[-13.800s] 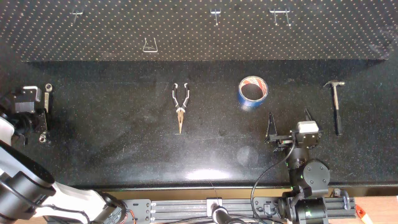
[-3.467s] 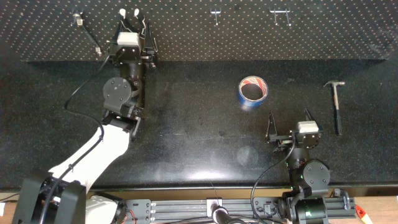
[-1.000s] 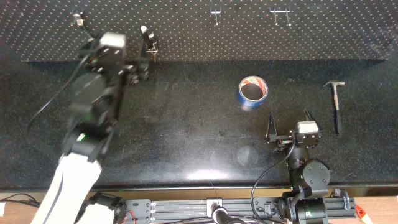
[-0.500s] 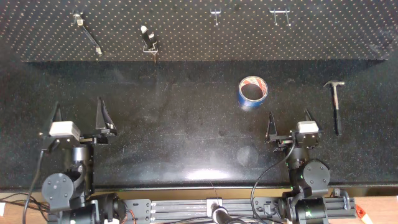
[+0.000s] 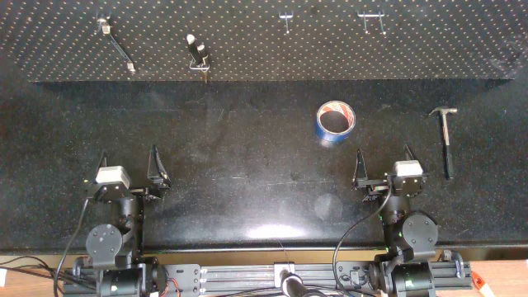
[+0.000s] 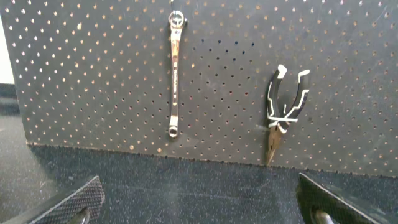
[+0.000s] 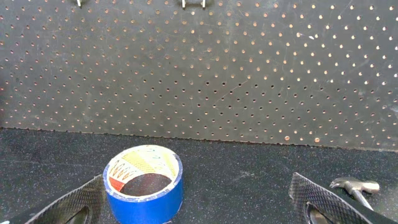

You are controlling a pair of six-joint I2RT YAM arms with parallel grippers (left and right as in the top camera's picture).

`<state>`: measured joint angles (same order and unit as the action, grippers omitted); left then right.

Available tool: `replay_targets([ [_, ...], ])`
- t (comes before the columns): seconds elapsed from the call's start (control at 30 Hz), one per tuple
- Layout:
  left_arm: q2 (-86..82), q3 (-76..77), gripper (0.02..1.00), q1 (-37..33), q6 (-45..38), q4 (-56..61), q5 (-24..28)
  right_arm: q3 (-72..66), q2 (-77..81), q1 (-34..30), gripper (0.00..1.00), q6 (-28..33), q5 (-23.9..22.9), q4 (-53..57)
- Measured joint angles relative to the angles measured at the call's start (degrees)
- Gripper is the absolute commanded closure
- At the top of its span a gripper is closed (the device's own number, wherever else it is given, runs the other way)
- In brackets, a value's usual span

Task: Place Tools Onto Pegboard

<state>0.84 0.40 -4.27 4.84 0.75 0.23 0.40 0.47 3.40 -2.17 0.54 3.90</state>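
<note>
A wrench (image 5: 115, 45) (image 6: 175, 74) and a pair of pliers (image 5: 197, 54) (image 6: 284, 106) hang on the black pegboard (image 5: 264, 37) at the left. A blue tape roll (image 5: 335, 121) (image 7: 143, 182) stands on the table right of centre. A small hammer (image 5: 445, 140) (image 7: 356, 185) lies at the far right. My left gripper (image 5: 128, 169) (image 6: 199, 208) rests open near the table's front left, holding nothing. My right gripper (image 5: 382, 167) (image 7: 199, 205) is open at the front right, empty, with the tape roll beyond it.
Empty metal hooks (image 5: 286, 18) (image 5: 371, 20) stick out of the pegboard at upper right. The black table (image 5: 247, 165) stretches between the arms and the board.
My left arm has drawn back from the pegboard to its base at the front left, leaving the pliers hanging there. The right arm has stayed still.
</note>
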Motion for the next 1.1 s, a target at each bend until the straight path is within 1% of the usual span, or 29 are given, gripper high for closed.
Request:
replay_targets([
  [0.1, 0.0, 0.0, 0.023, 0.0, 0.0, -1.4, -0.2, 0.0, 0.0, 0.0, 0.045, 0.0, 0.0, 0.0],
  [0.17, 0.0, 0.0, 0.023, 0.0, 0.0, -4.9, -0.1, 0.0, 0.0, 0.0, 0.045, 0.0, 0.0, 0.0],
  [0.6, -0.1, 0.0, 0.023, -0.1, 0.0, -5.0, -0.1, 0.0, 0.0, 0.0, 0.045, 0.0, 0.0, 0.0],
  [0.7, -0.1, 0.0, 0.023, -1.4, 0.0, -5.0, 0.0, 0.0, 0.0, 0.0, 0.045, 0.0, 0.0, 0.0],
  [0.87, -0.1, 0.0, 0.023, -1.5, 0.0, -5.0, 0.0, 0.0, 0.0, 0.0, 0.045, 0.0, 0.0, 0.0],
  [0.93, -0.1, 0.0, 0.023, -0.1, 0.0, -5.0, -0.1, 0.0, 0.0, 0.0, 0.042, 0.0, 0.0, 0.0],
  [0.97, -0.1, 0.0, 0.023, 2.5, 0.0, -5.0, 0.0, 0.0, 0.0, 0.0, 0.045, 0.0, 0.0, 0.0],
  [1.03, -0.1, 0.0, 0.023, 4.8, 0.0, -5.0, 0.0, 0.0, 0.0, 0.0, 0.045, 0.0, 0.0, 0.0],
  [1.1, -0.1, 0.0, 0.023, 5.6, 0.0, -5.0, 0.0, 0.0, 0.0, 0.0, 0.045, 0.0, 0.0, 0.0],
])
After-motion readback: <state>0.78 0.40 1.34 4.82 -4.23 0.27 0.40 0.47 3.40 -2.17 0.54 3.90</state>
